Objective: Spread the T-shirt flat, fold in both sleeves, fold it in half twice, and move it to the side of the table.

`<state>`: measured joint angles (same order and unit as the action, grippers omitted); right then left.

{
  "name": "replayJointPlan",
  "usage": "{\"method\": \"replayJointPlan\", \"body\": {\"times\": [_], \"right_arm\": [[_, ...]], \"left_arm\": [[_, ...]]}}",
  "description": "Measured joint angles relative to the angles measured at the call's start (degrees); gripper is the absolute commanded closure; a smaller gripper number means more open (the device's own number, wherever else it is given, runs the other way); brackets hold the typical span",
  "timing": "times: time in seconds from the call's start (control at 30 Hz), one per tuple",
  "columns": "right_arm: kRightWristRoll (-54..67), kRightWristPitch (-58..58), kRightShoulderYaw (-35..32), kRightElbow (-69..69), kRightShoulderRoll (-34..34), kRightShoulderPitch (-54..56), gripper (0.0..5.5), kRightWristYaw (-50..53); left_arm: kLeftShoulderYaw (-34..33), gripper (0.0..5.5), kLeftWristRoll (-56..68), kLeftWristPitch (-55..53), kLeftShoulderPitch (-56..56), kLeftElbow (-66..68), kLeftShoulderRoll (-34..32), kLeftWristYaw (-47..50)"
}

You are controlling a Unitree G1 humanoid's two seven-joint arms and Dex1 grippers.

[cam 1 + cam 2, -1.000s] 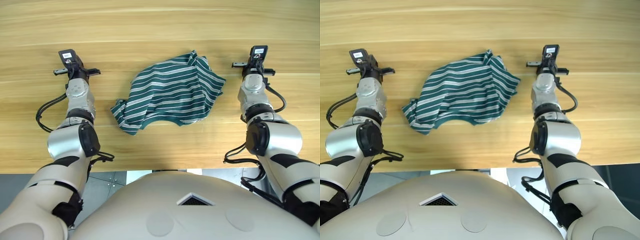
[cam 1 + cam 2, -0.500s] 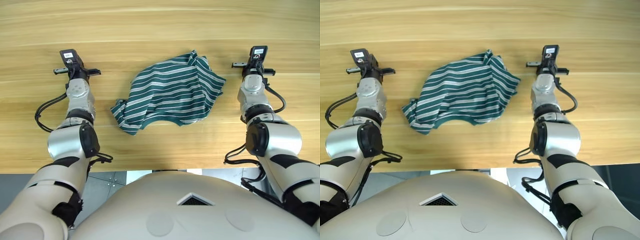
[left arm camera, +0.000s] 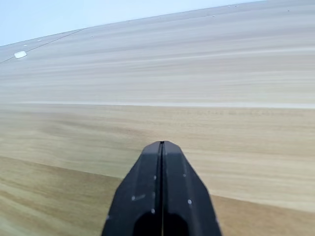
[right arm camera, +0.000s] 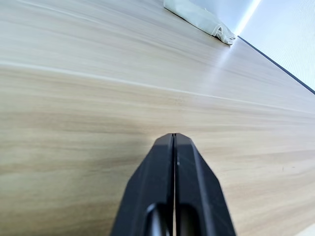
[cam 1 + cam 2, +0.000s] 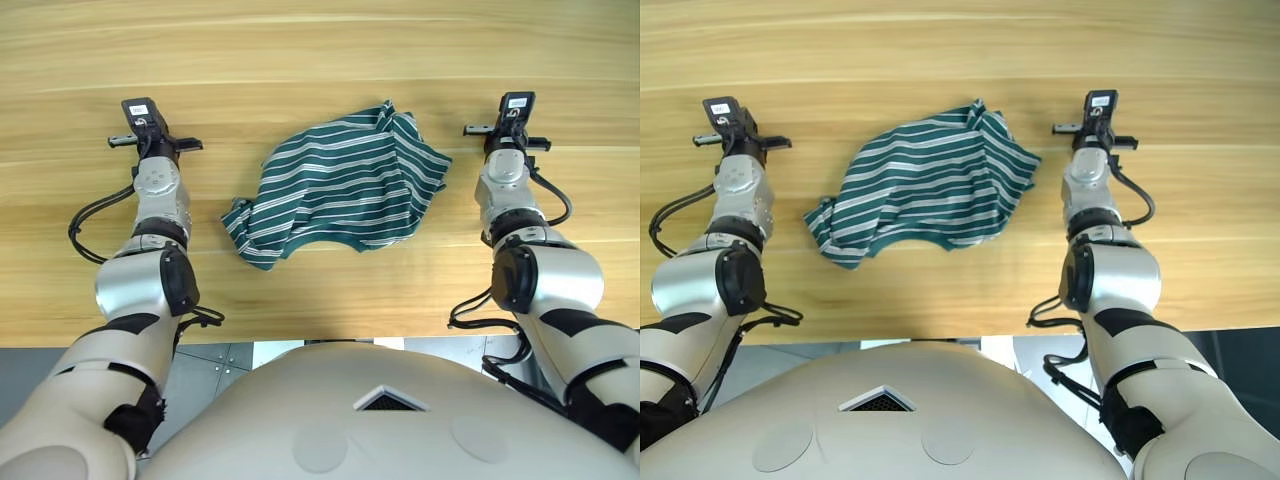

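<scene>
A green T-shirt (image 5: 340, 190) with thin white stripes lies crumpled in a heap in the middle of the wooden table (image 5: 320, 50). My left gripper (image 5: 134, 108) rests over the table to the left of the shirt, well apart from it. In the left wrist view its black fingers (image 3: 161, 147) are pressed together with nothing between them. My right gripper (image 5: 516, 101) sits to the right of the shirt, level with its far edge and clear of the cloth. Its fingers (image 4: 173, 138) are likewise shut on nothing.
A folded pale cloth (image 4: 199, 18) lies far off on the table in the right wrist view. Bare wood surrounds the shirt on all sides. The table's near edge (image 5: 320, 342) runs just in front of my body.
The left gripper has stayed in place over the table. The shirt and the right arm have not moved.
</scene>
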<state>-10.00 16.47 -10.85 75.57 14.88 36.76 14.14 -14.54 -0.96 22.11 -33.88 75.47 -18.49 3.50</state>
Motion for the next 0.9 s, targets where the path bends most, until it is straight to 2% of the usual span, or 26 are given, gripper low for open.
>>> {"method": "replayJointPlan", "body": {"times": [0.23,0.33,0.43,0.5,0.67,0.7,0.8,0.9], "right_arm": [[0.01,0.4,-0.02,0.02,-0.33,-0.04,5.46,0.92],[4.82,3.93,-3.53,-0.12,-0.5,-0.52,5.46,-5.62],[7.32,10.36,-4.17,-1.42,-0.77,-1.89,5.46,-15.42],[7.53,15.36,-2.47,-3.71,-0.81,-3.43,5.46,-22.51],[9.82,25.75,4.69,-19.07,0.74,-12.06,5.46,-43.26],[10.95,27.47,7.94,-25.37,2.8,-16.45,5.46,-50.14],[12.58,29.56,15.85,-41.96,12.0,-28.57,5.46,-65.26],[15.75,28.49,19.61,-54.69,18.89,-35.83,5.46,-72.82]], "left_arm": [[0.13,5.5,0.0,0.19,0.02,0.02,-0.05,0.23],[-2.91,5.5,3.15,3.16,0.33,0.05,0.62,-3.44],[-6.48,5.5,9.1,9.5,1.93,-1.09,1.07,-15.68],[-7.25,5.5,13.88,14.51,3.23,-5.96,1.02,-28.54],[-3.23,5.5,28.2,16.28,15.05,-33.26,-0.18,-57.63],[-0.6,5.5,30.46,16.48,21.18,-41.94,-2.4,-64.82],[4.08,5.5,30.41,18.13,34.51,-58.56,-10.72,-76.84],[5.35,5.5,27.68,19.72,41.3,-69.39,-16.95,-80.2]]}}
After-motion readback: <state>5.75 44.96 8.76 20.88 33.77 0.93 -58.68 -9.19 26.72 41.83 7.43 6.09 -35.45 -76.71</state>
